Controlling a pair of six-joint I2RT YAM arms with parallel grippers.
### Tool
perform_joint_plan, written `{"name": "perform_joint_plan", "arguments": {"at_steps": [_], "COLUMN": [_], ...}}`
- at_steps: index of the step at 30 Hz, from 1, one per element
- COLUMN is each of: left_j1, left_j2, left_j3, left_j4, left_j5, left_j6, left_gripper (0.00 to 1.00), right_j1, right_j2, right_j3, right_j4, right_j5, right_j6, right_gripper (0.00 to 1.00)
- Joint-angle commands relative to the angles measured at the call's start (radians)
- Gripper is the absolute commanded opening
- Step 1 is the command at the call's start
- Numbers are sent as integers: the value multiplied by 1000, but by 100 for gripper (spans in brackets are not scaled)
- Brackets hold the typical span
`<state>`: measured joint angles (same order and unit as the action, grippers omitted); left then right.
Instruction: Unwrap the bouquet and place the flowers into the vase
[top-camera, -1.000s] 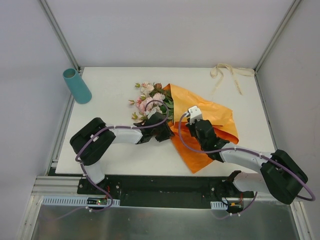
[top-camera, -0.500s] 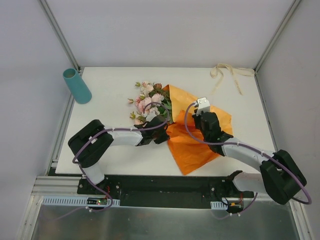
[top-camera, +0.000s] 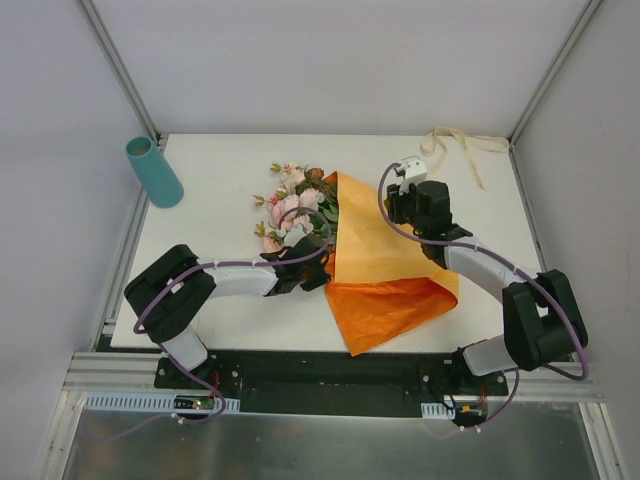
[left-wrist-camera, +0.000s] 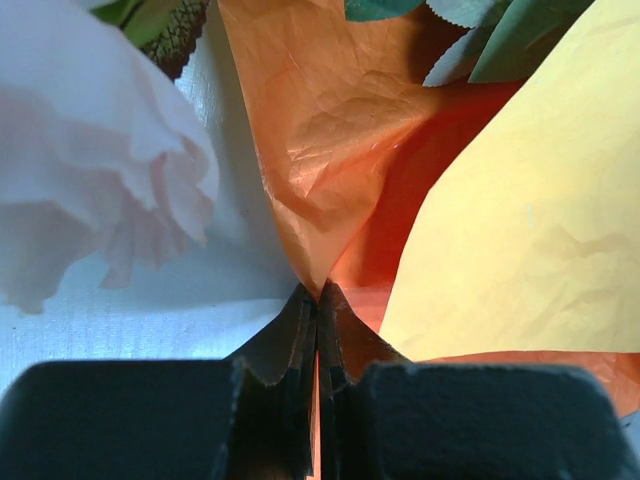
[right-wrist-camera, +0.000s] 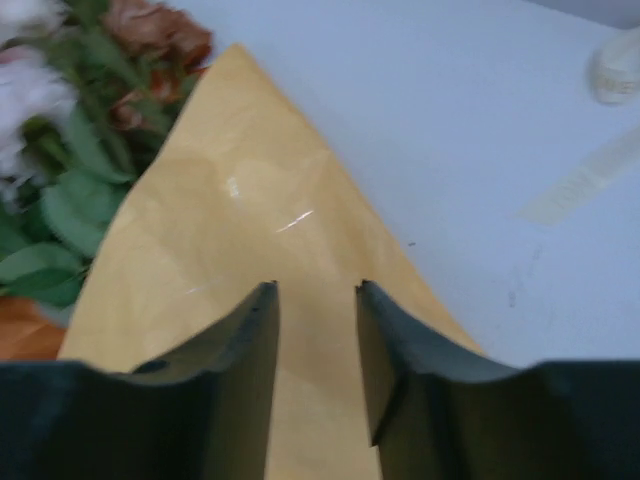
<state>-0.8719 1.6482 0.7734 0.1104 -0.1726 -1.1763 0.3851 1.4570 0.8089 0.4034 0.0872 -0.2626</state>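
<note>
1. The bouquet (top-camera: 322, 215) lies near the middle of the white table (top-camera: 220, 190), with its wrap partly opened out.
2. The paper (top-camera: 385, 270) is a thin, crinkly orange sheet. One broad flap is turned over and shows a paler, yellowish, slightly glossy face with a pointed corner. The part nearer the arms is a deeper orange and more creased.
3. The flowers (top-camera: 292, 200) are soft, ruffled roses in pale pink, cream and brown on thin stems, with saw-edged green leaves. Their heads spill out past the left edge of the paper onto the table.
4. The left gripper (left-wrist-camera: 318, 295) is clamped tight on a pinched fold of the orange paper, its dark fingers pressed together with the sheet fanning out from between them. A pale pink rose (left-wrist-camera: 90, 190) sits just beside it on its left, and the leaves are farther ahead.
5. The right gripper (right-wrist-camera: 316, 292) has its fingers (right-wrist-camera: 245, 340) parted and nothing between them. It is poised over the pale flap, short of the pointed corner. It is well above the sheet, so there is no contact.
6. The brown and white roses and the leaves lie ahead and to the left of the right gripper, apart from it.
7. The vase (top-camera: 153, 172), a smooth teal cylinder, stands upright at the far left corner of the table, well apart from both grippers and the flowers.
8. A cream ribbon (top-camera: 455, 143) lies in loose loops at the far right corner.
</note>
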Motion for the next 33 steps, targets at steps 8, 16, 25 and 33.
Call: {"name": "perform_joint_plan", "arguments": {"at_steps": [8, 16, 25, 33], "left_j1": [-9, -9, -10, -10], "left_j2": [-24, -25, -24, -34], "left_j3": [-34, -31, -46, -62], "left_j4": [-64, -49, -26, -29], "left_j5": [-16, 1, 9, 2], "left_j6": [21, 15, 0, -13], "left_gripper": [0, 0, 0, 0], "right_j1": [207, 374, 449, 437], "right_j2": [-308, -373, -256, 0], "right_j3": [-306, -359, -376, -349], "right_j4": [-72, -255, -198, 179], "right_j5": [-389, -230, 15, 282], "right_j6": [-519, -609, -688, -802], "right_gripper": [73, 83, 80, 49]}}
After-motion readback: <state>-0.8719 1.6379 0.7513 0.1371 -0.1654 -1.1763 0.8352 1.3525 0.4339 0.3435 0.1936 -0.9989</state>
